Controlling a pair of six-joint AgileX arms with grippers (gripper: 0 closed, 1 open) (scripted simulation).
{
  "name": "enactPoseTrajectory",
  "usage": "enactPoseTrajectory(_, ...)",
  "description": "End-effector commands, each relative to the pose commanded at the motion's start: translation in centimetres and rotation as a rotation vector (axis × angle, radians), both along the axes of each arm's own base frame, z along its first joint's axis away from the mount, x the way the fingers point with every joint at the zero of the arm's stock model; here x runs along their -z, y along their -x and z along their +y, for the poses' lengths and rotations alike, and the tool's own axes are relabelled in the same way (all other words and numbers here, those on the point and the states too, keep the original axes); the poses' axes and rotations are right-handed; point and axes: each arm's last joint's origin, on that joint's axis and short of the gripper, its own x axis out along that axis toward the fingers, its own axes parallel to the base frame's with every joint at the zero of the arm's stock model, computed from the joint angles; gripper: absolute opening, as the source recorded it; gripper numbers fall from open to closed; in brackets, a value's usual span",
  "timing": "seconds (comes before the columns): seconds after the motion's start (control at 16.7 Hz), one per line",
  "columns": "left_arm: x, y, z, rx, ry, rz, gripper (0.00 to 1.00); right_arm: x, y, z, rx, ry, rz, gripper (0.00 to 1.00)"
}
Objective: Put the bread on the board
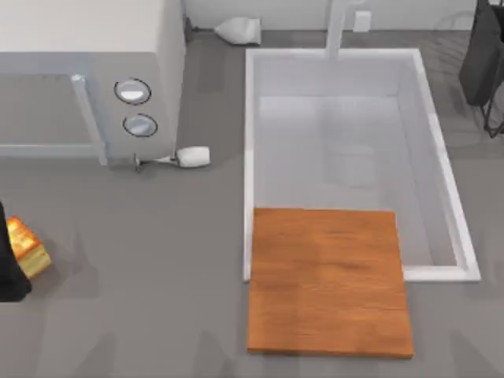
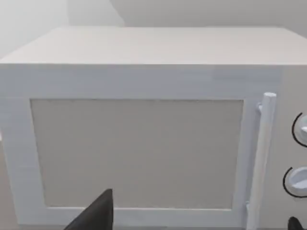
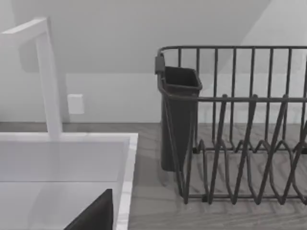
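Overhead, we are looking down on a grey table (image 1: 157, 260) with a white microwave (image 1: 87, 71) sitting at about ten o'clock, its two round dials (image 1: 135, 107) facing the open middle of the table, and a wine glass (image 1: 183, 157) lying on its side just beside the microwave's lower corner. A white sink basin (image 1: 441, 197) is taking up the two o'clock region, with a faucet (image 1: 339, 27) rising at its far rim and a second pale glass (image 1: 240, 30) lying near twelve o'clock. The board (image 1: 327, 283) is lying at about five o'clock, its far edge overlapping the sink's near rim. The bread (image 1: 27, 247) is sitting at nine o'clock, well apart from the board, with bare table between them. Our left gripper (image 1: 6, 268) is showing as a dark shape overlapping the bread's left side in view at the frame edge; it is not actually gripping the bread. The left wrist view is facing the microwave door (image 2: 136, 153) and its upright handle (image 2: 261, 158). The right wrist view is adding a dark wire dish rack (image 3: 240, 143) with a cutlery holder (image 3: 178, 115) beside the sink, near two o'clock.
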Motion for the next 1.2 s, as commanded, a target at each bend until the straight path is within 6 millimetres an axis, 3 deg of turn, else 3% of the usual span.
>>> enactPoseTrajectory(0.24, -0.5, 0.0, 0.0, -0.003, -0.020, 0.026, 1.00, 0.0, 0.0, 0.0, 0.000, 0.000, 0.000, 1.00)
enactPoseTrajectory(0.6, -4.5, -1.8, 0.2, 0.023, -0.198, 0.325, 1.00, 0.0, 0.0, 0.0, 0.000, 0.000, 0.000, 1.00)
enactPoseTrajectory(0.84, -6.1, -6.1, 0.3, 0.118, -0.351, 0.697, 1.00, 0.0, 0.0, 0.0, 0.000, 0.000, 0.000, 1.00)
enactPoseTrajectory(1.2, -5.1, -14.1, 0.8, 0.363, -0.527, 1.184, 1.00, 0.0, 0.0, 0.0, 0.000, 0.000, 0.000, 1.00)
